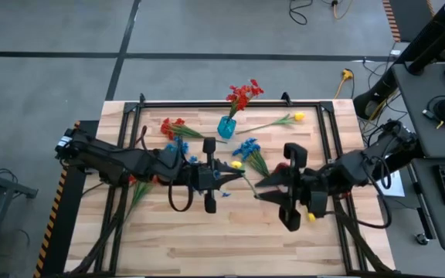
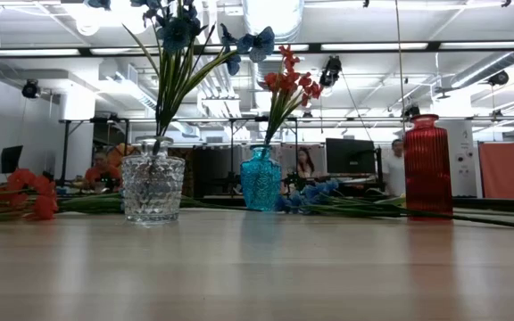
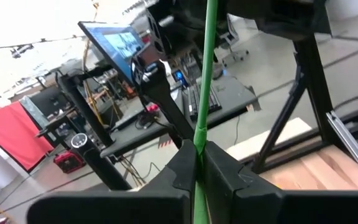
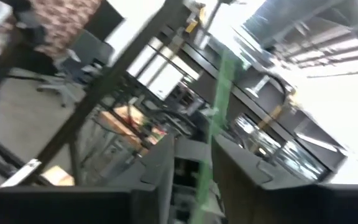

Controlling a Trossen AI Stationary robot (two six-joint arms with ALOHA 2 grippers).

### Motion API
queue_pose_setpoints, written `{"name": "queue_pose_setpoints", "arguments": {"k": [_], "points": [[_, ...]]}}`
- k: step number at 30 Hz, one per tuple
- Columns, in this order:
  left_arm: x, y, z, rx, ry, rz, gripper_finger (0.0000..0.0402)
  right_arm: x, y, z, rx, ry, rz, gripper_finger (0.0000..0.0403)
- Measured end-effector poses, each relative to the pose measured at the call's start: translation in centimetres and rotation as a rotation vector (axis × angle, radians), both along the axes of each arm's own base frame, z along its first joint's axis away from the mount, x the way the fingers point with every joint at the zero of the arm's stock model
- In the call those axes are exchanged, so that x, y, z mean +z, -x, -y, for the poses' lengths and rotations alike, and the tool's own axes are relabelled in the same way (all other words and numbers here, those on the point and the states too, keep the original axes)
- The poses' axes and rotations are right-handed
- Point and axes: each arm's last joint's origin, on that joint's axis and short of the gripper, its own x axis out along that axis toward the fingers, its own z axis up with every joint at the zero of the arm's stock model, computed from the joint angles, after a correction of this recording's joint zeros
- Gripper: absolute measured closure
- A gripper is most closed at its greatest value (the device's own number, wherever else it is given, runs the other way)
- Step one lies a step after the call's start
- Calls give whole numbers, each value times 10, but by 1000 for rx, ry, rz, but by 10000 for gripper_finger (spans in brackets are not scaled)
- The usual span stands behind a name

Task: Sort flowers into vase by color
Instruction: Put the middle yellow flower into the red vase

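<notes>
- Seen from above, the left gripper [image 1: 230, 174] and the right gripper [image 1: 259, 185] met near the middle of the wooden counter [image 1: 207, 247], their tips pointing at each other.
- The left fingers [image 3: 229, 177] were clamped tight on a green stem [image 3: 205, 74], which rose straight up from between them in the left wrist view.
- The right fingers [image 4: 166, 162] stood slightly apart with the same kind of green stalk [image 4: 211, 124] running between them; whether they pressed on it could not be told.
- A yellow flower head [image 1: 236, 164] showed just at 12 o'clock of the left gripper's tip, beside a bunch of blue flowers [image 1: 247, 147] lying on the counter.
- The blue vase [image 1: 226, 127] stood at 12 o'clock of the grippers, toward the far edge, holding red flowers [image 1: 243, 95].
- A loose yellow flower [image 1: 298, 116] lay at 3 o'clock of the blue vase, its stalk pointing back toward it.
- Loose red flowers [image 1: 172, 126] lay at 9 o'clock of the blue vase, apart from it.
- From counter level, a clear glass vase [image 2: 153, 187] held blue flowers, the blue vase stood at centre, and a red vase [image 2: 427, 165] stood at 3 o'clock.
- People sat at desks in the room beyond the counter.
</notes>
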Motion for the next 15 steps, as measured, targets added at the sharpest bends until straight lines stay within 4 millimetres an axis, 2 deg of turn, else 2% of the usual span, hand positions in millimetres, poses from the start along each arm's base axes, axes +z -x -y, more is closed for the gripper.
{"name": "queue_pose_setpoints", "arguments": {"k": [8,15], "points": [[20,9,-3,2,-28,-111,401,10,6,6,-153,-56,2,231],[31,22,-11,133,-65,-240,401,15,16,6,-256,-69,-17,196]]}}
